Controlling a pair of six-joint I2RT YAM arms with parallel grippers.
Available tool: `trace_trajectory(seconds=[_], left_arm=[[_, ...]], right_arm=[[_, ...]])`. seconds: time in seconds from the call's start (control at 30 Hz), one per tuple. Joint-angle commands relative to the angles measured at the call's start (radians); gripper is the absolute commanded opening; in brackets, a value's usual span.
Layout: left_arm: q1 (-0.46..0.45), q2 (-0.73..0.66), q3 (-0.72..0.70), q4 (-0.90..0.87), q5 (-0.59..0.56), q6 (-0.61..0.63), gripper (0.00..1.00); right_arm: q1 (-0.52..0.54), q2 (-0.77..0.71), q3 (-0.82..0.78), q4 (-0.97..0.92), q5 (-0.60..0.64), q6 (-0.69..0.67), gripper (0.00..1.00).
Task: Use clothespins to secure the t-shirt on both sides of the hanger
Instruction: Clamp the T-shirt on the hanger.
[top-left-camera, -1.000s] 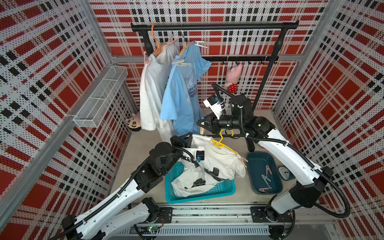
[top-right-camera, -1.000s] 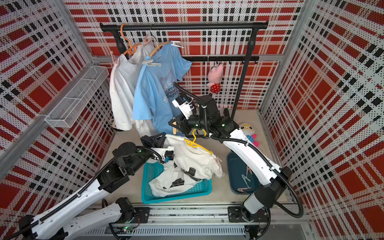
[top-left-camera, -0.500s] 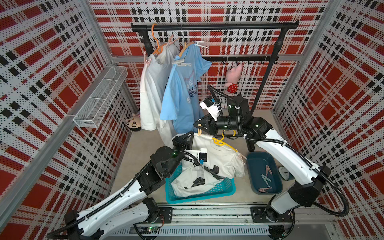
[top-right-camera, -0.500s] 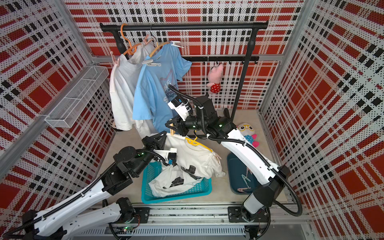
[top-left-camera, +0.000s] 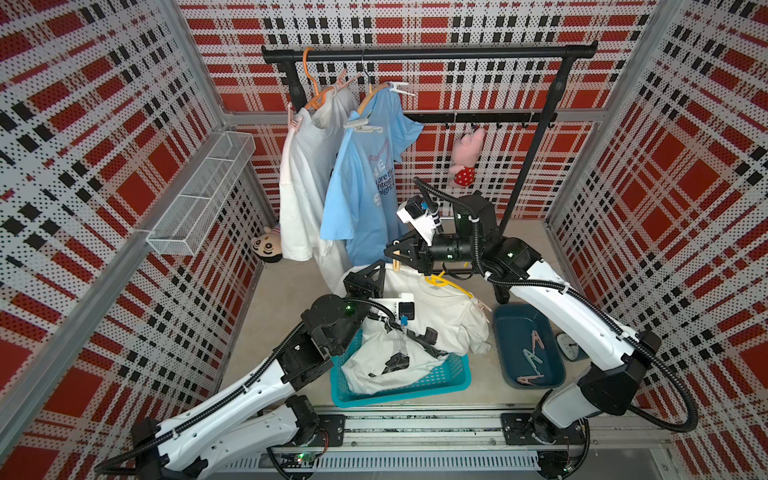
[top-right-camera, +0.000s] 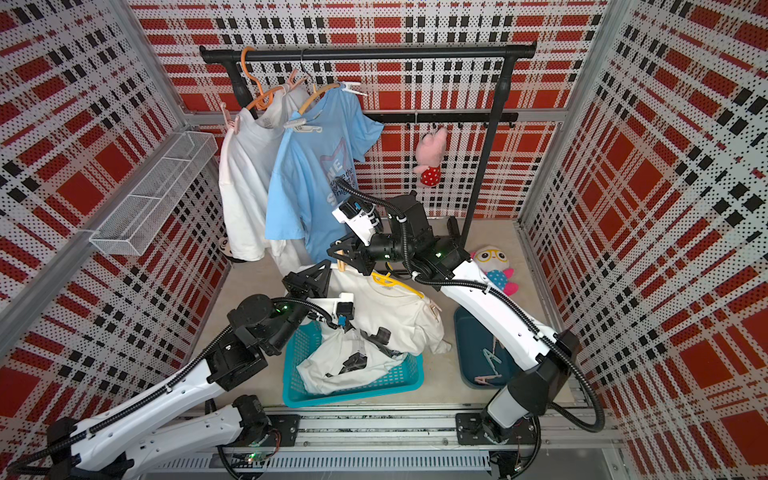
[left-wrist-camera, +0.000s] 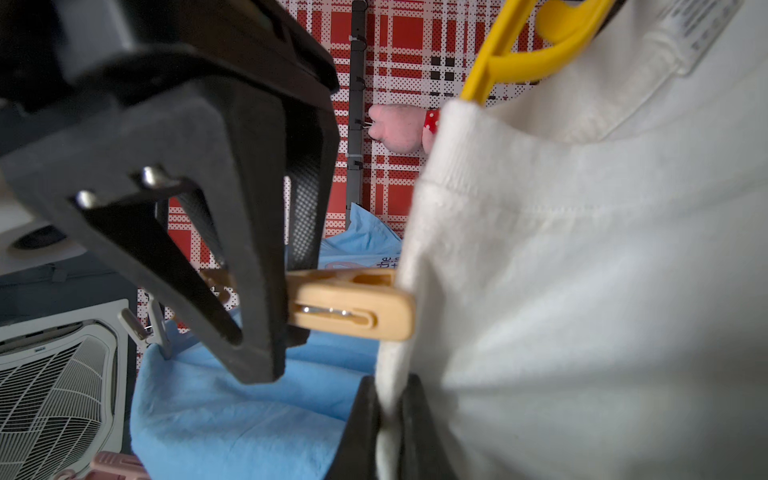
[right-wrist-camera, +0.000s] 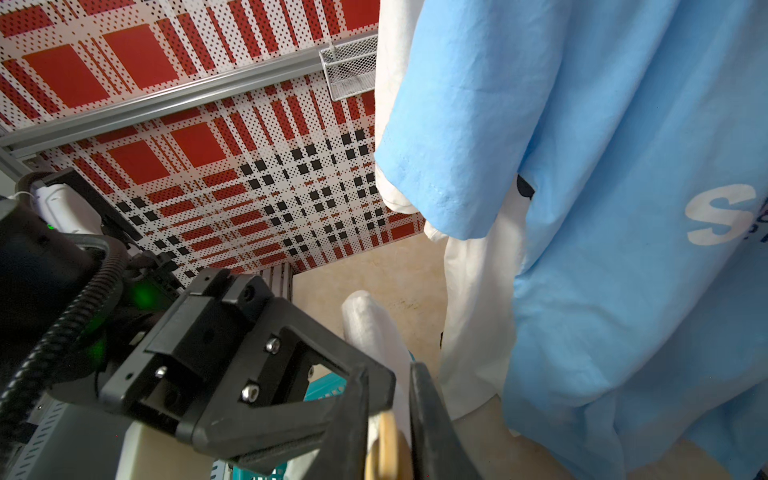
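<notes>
In both top views the right arm (top-left-camera: 557, 303) is reaching across the bench (top-left-camera: 282, 291). Its jaws are clenching a beige plastic spring clothespin (top-left-camera: 397, 264) at the near shoulder of the cream-white cotton t-shirt (top-left-camera: 444, 316). The t-shirt is hanging on a yellow plastic hanger (top-left-camera: 451, 286) above a turquoise plastic basket (top-left-camera: 415, 384). The left arm (top-left-camera: 249, 386) is pinching that shoulder's cloth in its jaws.

Three loose clothespins (top-left-camera: 532, 358) are lying in the dark blue tray (top-left-camera: 505, 332). Four more, two pink and two white, are gripping the two t-shirts on the black rail (top-left-camera: 457, 52). One small beige peg (top-right-camera: 434, 307) seems to be sitting on the far shoulder. Three hangers are showing in all.

In the left wrist view the clothespin (left-wrist-camera: 353, 305) is lying level with its tail buried between the right jaws. Its nose is touching the t-shirt's (left-wrist-camera: 582, 270) folded edge, though I cannot tell whether it is biting. The left jaws are clamping the fold.

In the right wrist view the clothespin (right-wrist-camera: 386, 451) is showing edge-on between the jaws.

The peg is likely behaving as light, stiff and smooth, so it is best squeezed at the tail. The cloth is limp and is best held over the hanger's arm.
</notes>
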Motion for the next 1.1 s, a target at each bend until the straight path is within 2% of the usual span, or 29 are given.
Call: trace_trajectory(seconds=[0.0,0.3,0.43,0.53,0.73,1.07], left_arm=[[-0.004,-0.004,0.050,0.070,-0.003,-0.091,0.00],[-0.005,0.001,0.097,-0.011,0.017,-0.194,0.00],[0.004,0.020,0.152,-0.075,0.033,-0.285,0.00],[0.018,0.024,0.191,-0.101,0.101,-0.387,0.00],[0.037,0.027,0.223,-0.132,0.170,-0.439,0.00],[0.033,0.038,0.232,-0.136,0.166,-0.442,0.00]], right_arm=[[0.026,-0.030,-0.018,-0.058,0.029,-0.123,0.00],[0.026,-0.069,-0.113,-0.049,0.038,-0.239,0.00],[0.026,-0.099,-0.148,-0.036,0.037,-0.282,0.00],[0.027,-0.097,-0.140,-0.065,0.036,-0.306,0.00],[0.027,-0.081,-0.128,-0.101,0.050,-0.311,0.00],[0.026,-0.067,-0.136,-0.109,0.102,-0.303,0.00]])
